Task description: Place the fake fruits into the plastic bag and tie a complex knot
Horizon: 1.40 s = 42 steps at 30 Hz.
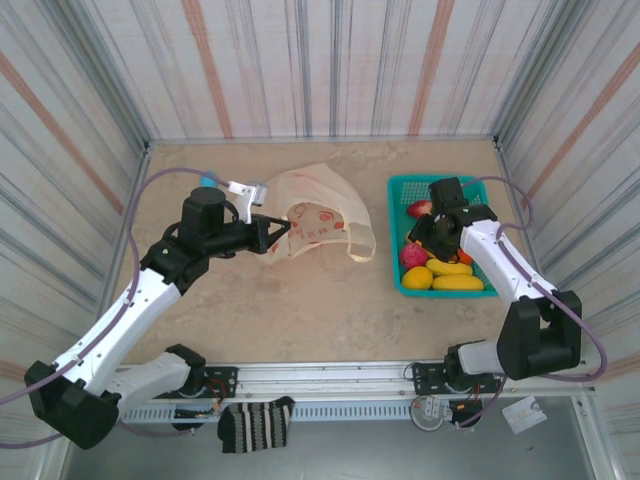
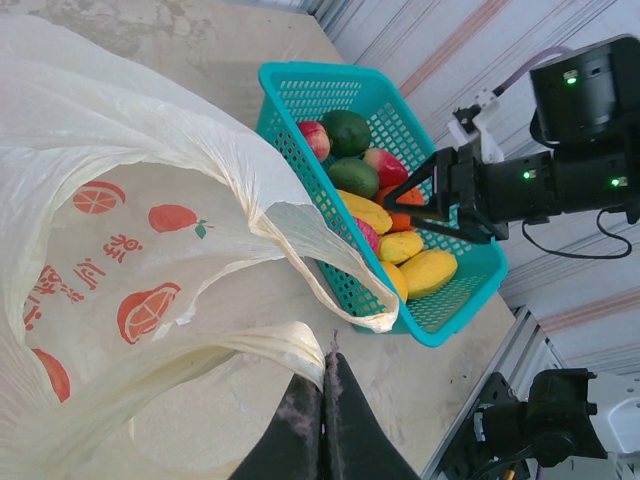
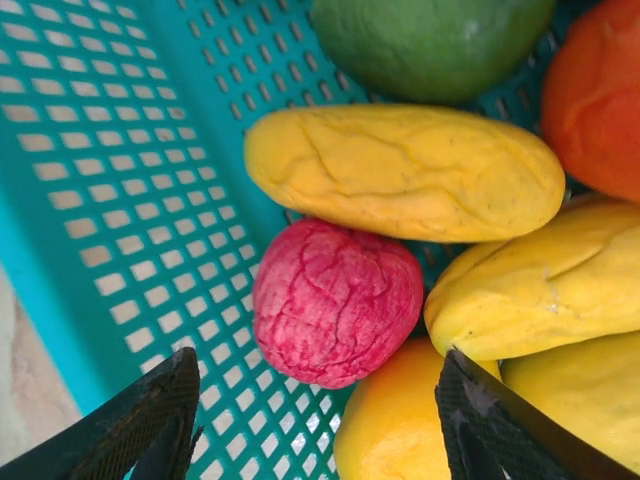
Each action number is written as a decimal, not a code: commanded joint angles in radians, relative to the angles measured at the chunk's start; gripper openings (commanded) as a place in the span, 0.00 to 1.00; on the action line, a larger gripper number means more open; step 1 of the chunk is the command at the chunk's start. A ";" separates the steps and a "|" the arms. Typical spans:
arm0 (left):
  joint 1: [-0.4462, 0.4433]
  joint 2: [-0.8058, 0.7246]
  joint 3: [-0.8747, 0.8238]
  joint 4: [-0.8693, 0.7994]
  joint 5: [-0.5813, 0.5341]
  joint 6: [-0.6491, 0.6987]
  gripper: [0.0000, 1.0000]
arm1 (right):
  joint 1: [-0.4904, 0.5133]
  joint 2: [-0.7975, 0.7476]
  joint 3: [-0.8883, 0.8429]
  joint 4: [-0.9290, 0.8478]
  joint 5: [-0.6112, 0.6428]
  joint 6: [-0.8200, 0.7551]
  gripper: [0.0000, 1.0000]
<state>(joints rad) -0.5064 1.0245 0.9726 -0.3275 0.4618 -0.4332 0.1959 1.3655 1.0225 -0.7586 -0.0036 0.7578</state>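
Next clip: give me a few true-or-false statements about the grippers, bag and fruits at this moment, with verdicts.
1. The right gripper is open above a red fruit. True.
2. The plastic bag holds several fake fruits. False: no fruit shows in it; they lie in the teal basket.
3. The left gripper is shut on the bag's rim. True.
4. In the top view, the basket sits left of the bag. False: it sits to the right.
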 commanded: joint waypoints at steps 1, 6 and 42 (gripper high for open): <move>-0.006 -0.014 0.014 -0.012 0.001 0.025 0.00 | -0.001 0.038 -0.017 -0.003 -0.050 0.077 0.71; -0.004 -0.021 0.013 -0.018 0.001 0.028 0.00 | -0.005 0.098 -0.035 0.068 -0.061 0.117 0.76; 0.014 -0.061 0.031 -0.090 -0.052 0.054 0.00 | -0.030 -0.276 -0.080 0.236 -0.178 -0.028 0.49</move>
<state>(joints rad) -0.5034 0.9794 0.9741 -0.3954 0.4267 -0.4042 0.1677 1.1271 0.9009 -0.5213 -0.1040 0.8085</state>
